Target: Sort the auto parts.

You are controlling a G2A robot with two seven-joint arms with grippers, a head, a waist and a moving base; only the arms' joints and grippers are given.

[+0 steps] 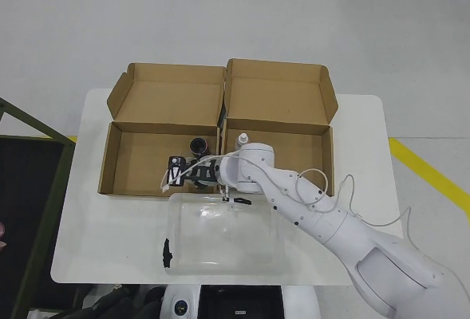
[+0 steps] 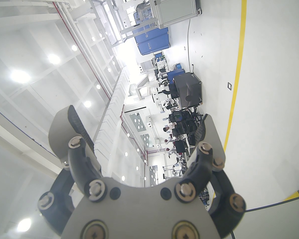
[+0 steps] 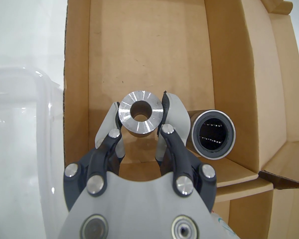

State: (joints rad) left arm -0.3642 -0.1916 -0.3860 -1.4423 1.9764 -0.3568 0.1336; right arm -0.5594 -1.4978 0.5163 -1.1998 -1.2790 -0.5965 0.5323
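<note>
Steel bushing [image 3: 125,115], one, is gripped by the right end effector [image 3: 140,111] over the cardboard box [image 3: 149,38] toward the bench's [image 1: 91,239] far left corner. It should be lowered near the box floor, clear of the single linear bearing [image 3: 213,134], before release. A second box [image 1: 298,151] makes two. The left end effector [image 2: 138,118] is spread wide.

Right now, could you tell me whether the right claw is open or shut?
Shut on the metal ring: the right claw has its fingers pressed against the ring's opposite sides, over the cardboard box.
</note>
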